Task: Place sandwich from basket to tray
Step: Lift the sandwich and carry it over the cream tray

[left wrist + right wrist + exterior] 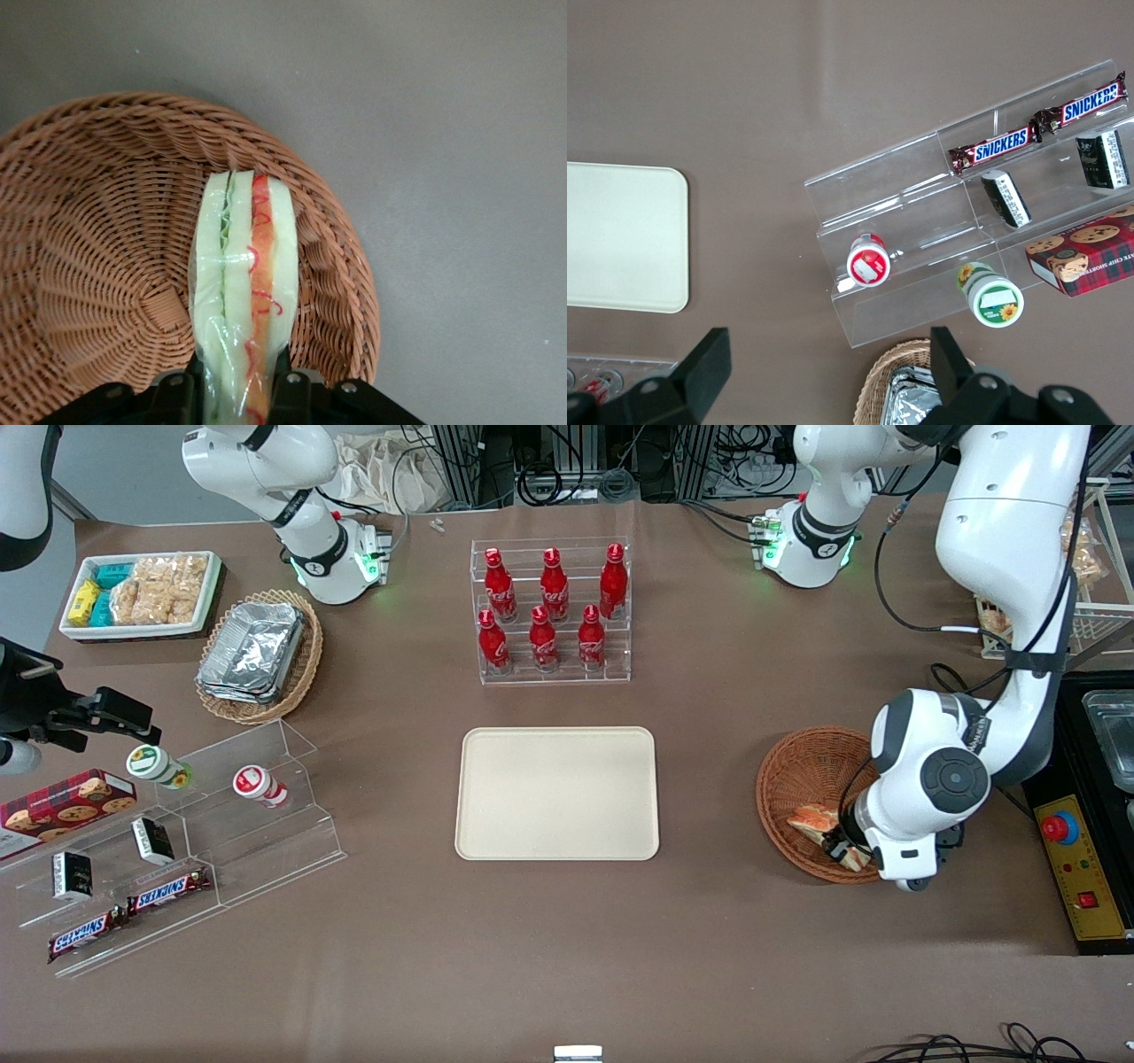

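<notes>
I have the left gripper (239, 390) clamped on the clear-wrapped triangular sandwich (244, 283) over the reddish-brown wicker basket (97, 230); soft, light, slippery wrap, so a gentle flank hold.

My left arm reaches down from its base at the table's edge, elbow high, forearm folded toward the front camera, wrist pointing downward. The gripper (842, 849) sits low over the basket (797, 775), at the part of it nearest the front camera. In the wrist view I see its 2 fingers (182, 394) pressed against either side of the sandwich (244, 292), clamping the wedge on edge between them.
</notes>
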### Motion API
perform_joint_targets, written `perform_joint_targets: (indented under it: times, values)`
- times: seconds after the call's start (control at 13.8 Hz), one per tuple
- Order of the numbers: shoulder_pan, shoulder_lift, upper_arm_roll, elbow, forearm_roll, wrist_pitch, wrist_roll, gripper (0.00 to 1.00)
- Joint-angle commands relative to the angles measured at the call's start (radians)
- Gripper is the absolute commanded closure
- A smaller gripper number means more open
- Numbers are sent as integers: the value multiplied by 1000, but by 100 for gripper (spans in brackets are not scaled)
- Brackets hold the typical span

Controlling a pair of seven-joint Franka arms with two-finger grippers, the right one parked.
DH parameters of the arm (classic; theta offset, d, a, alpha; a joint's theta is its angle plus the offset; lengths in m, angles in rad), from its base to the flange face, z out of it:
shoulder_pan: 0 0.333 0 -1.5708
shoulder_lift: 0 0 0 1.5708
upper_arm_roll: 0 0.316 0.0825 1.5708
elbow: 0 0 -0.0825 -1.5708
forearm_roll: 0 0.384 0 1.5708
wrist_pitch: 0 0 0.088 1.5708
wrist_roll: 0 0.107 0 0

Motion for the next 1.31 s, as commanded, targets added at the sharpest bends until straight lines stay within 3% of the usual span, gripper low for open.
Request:
perform_joint_targets:
  times: [0.0, 0.36, 0.58, 0.65, 0.87, 1.02, 1.23]
  values:
    - [0, -9, -34, 150, -2, -198, -15, 100]
    - [1, -48, -132, 437, -61, -508, 14, 100]
    - [0, -48, -222, 514, -73, -554, 239, 100]
    - [-2, -42, -261, 514, -75, -547, 238, 100]
    - [-6, -35, -383, 395, -52, -432, 224, 100]
    - [-6, -33, -445, 246, 29, -271, 221, 100]
    - [-28, 14, -468, 133, 66, -170, 233, 100]
